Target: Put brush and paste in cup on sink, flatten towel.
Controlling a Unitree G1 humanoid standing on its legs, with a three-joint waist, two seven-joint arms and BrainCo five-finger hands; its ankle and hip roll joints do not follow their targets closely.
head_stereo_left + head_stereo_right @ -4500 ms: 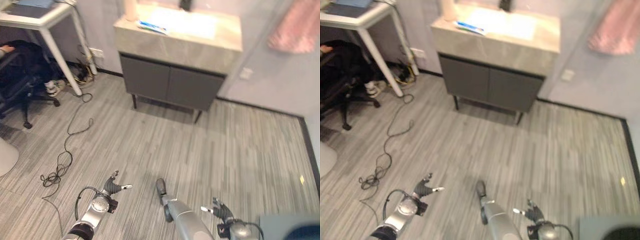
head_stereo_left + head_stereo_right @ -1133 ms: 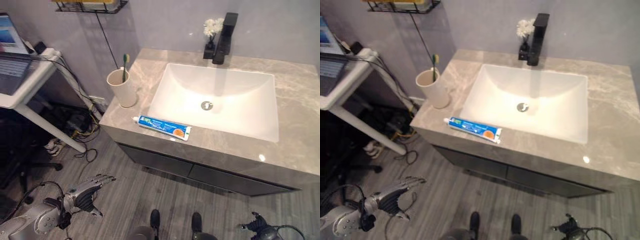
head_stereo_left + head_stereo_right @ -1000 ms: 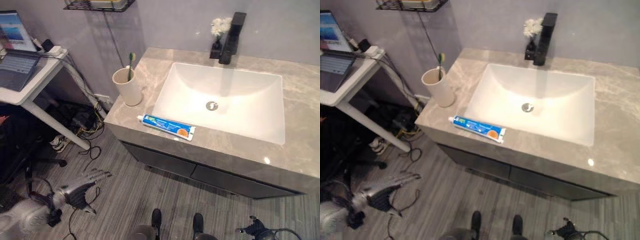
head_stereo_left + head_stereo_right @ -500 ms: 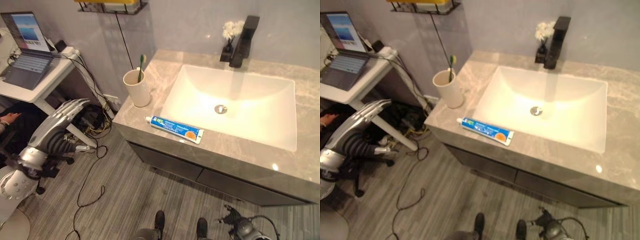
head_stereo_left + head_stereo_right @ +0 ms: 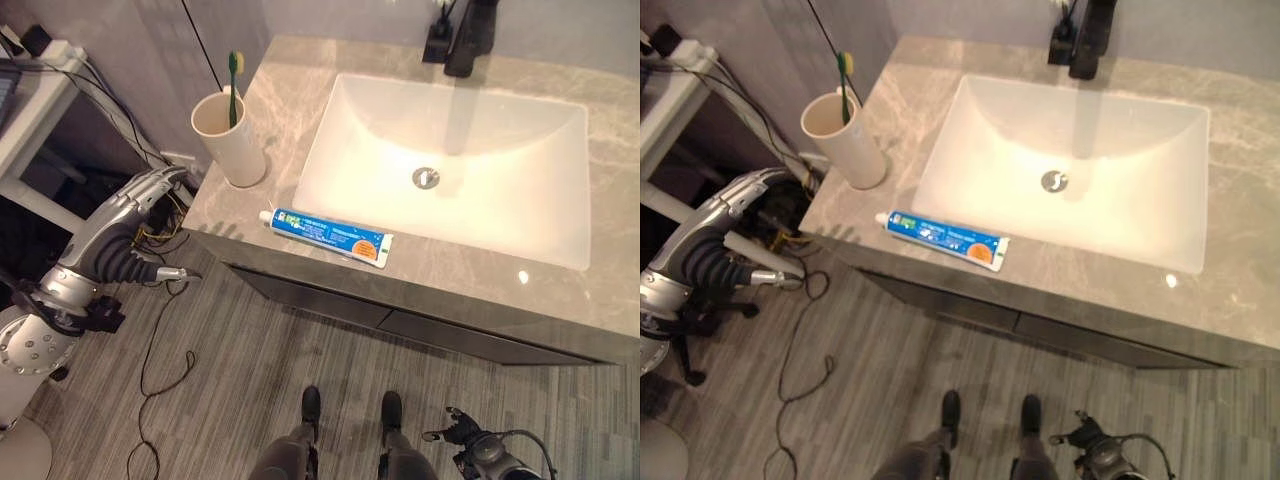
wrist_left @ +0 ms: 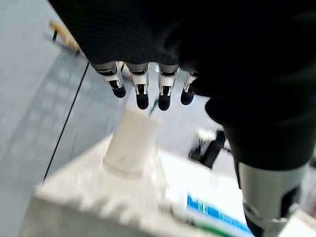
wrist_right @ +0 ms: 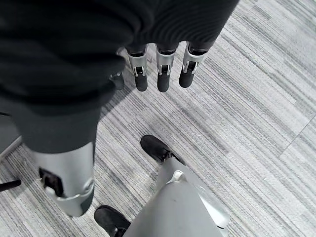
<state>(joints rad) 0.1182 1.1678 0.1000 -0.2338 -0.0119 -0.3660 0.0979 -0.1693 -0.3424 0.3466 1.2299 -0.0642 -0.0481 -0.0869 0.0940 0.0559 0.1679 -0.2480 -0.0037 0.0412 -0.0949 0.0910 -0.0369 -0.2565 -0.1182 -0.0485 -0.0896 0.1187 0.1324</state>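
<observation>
A cream cup (image 5: 228, 140) stands on the grey stone counter (image 5: 470, 300) at its left end. A green toothbrush (image 5: 234, 78) stands upright in the cup. A blue toothpaste tube (image 5: 325, 232) lies flat near the counter's front edge, in front of the white basin (image 5: 450, 150). My left hand (image 5: 120, 235) hangs open beside the counter's left end, higher than the top and apart from the cup. In the left wrist view its straight fingers (image 6: 141, 94) point toward the cup (image 6: 132, 143). My right hand (image 5: 462, 438) hangs low over the floor, its fingers (image 7: 163, 74) relaxed and holding nothing.
A black faucet (image 5: 468, 40) stands behind the basin. A white desk (image 5: 30, 110) with cables stands left of the counter, close behind my left hand. The floor (image 5: 220, 400) is grey striped carpet.
My left hand has risen from near the floor to beside the counter's left end. The camera has moved closer and now looks more steeply down. Cup, brush and tube have not moved.
</observation>
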